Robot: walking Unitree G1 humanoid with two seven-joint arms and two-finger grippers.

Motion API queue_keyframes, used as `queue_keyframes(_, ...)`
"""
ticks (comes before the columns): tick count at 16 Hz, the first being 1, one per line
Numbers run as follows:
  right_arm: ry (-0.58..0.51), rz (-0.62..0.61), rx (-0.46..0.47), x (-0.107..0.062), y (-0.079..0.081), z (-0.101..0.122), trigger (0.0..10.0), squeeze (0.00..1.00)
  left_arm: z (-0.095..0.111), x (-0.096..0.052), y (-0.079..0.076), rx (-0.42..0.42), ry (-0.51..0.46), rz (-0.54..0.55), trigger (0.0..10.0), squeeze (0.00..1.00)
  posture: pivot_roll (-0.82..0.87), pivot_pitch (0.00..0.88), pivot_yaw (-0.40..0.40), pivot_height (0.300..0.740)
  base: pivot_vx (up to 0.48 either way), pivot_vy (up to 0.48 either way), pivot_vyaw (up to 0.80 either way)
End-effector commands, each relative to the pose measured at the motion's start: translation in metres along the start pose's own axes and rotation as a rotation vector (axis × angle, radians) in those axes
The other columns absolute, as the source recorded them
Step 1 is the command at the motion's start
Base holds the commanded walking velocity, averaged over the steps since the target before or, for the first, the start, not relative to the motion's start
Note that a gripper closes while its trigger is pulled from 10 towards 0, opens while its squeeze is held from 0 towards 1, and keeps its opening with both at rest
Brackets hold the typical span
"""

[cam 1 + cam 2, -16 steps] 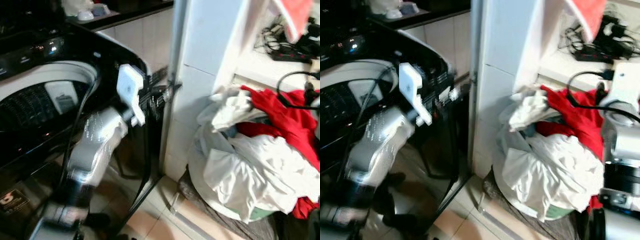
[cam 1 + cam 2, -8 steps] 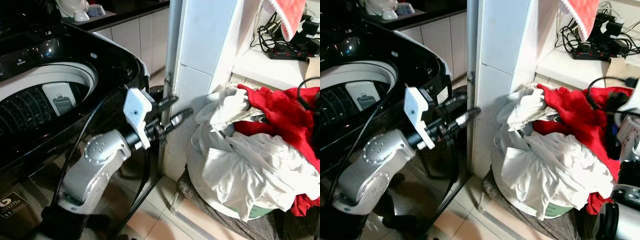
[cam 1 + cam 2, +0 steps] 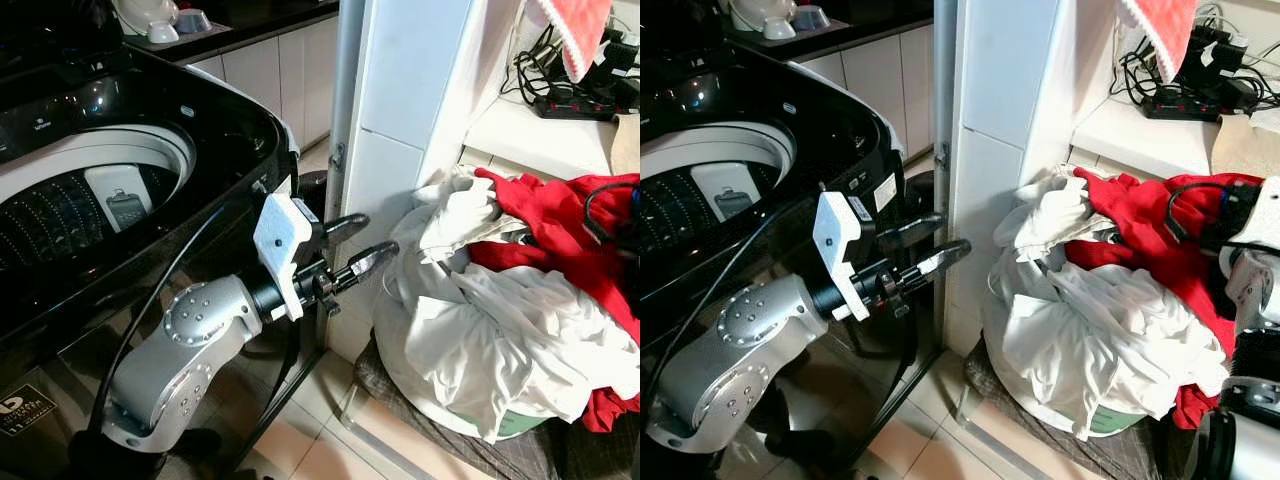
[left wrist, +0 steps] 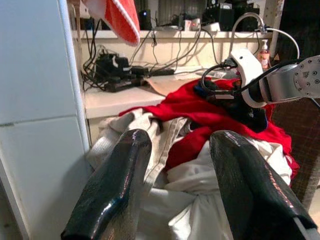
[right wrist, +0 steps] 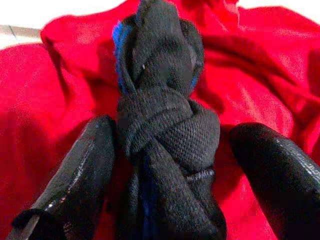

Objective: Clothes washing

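Laundry is heaped in a pale basket (image 3: pixel 400 345) on a dark, metal-legged seat just beside the white tiled pillar (image 3: pixel 400 150): white garments (image 3: pixel 500 330) in front, a red garment (image 3: pixel 560 230) behind and on top, and on the red cloth a knotted black garment (image 5: pixel 165 130) with a trace of blue in it. Your open top-loading washing machine (image 3: pixel 100 200) stands on the far side of the pillar, its drum (image 3: pixel 60 215) in view and waiting. You look to be at the picking step: taking an item from the pile for the drum. Your left tool (image 3: pixel 362 245) is held out in the air between the machine and the basket, near the white cloth but not touching it, its two black fingers (image 4: pixel 115 185) spread well apart with nothing between them. Your right tool (image 5: pixel 167 165) is down over the red garment, its fingers (image 5: pixel 70 175) spread either side of the black knot, one just beside the knot and the other a little apart; it has hold of nothing yet. The next move, as you might judge it, calls for pressing the right tool down so the fingers reach below the thickest part of the knot, then closing firmly, since the bundle is fat and soft. Watch that the red cloth beneath does not get pinched along with it, and mind the black cable (image 3: pixel 1190 195) looped by that wrist when you lift toward the machine.
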State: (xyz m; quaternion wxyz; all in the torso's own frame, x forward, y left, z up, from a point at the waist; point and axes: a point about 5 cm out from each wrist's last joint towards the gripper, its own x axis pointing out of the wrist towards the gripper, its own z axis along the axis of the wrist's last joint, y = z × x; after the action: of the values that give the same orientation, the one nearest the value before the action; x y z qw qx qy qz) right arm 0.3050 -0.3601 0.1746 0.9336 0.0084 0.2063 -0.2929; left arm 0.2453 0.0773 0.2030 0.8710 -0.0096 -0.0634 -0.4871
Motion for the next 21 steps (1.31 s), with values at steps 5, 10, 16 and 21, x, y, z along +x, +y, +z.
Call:
queue_keyframes(5,0.042,-0.005,0.002,-0.001,0.004,-0.008,0.0,0.00,0.007,-0.003,0.001,0.021,-0.005,0.009,10.0,0.00,-0.02,0.013,-0.018,0.740,0.000,0.000,0.00)
queue_keyframes(10,0.047,0.003,0.010,-0.002,0.008,-0.011,0.0,0.00,0.009,-0.004,0.005,0.027,-0.005,0.032,10.0,0.00,-0.02,0.000,-0.019,0.740,0.000,0.000,0.00)
queue_keyframes(16,0.006,-0.020,0.016,-0.006,0.006,-0.004,0.0,0.00,0.010,-0.004,0.009,0.040,-0.009,0.053,10.0,0.00,-0.02,0.001,-0.016,0.740,0.000,0.000,0.00)
queue_keyframes(21,-0.226,-0.050,-0.132,-0.025,0.011,0.041,0.0,0.00,0.013,-0.006,0.019,0.068,-0.036,0.144,10.0,0.00,-0.02,0.003,-0.013,0.740,0.000,0.000,0.00)
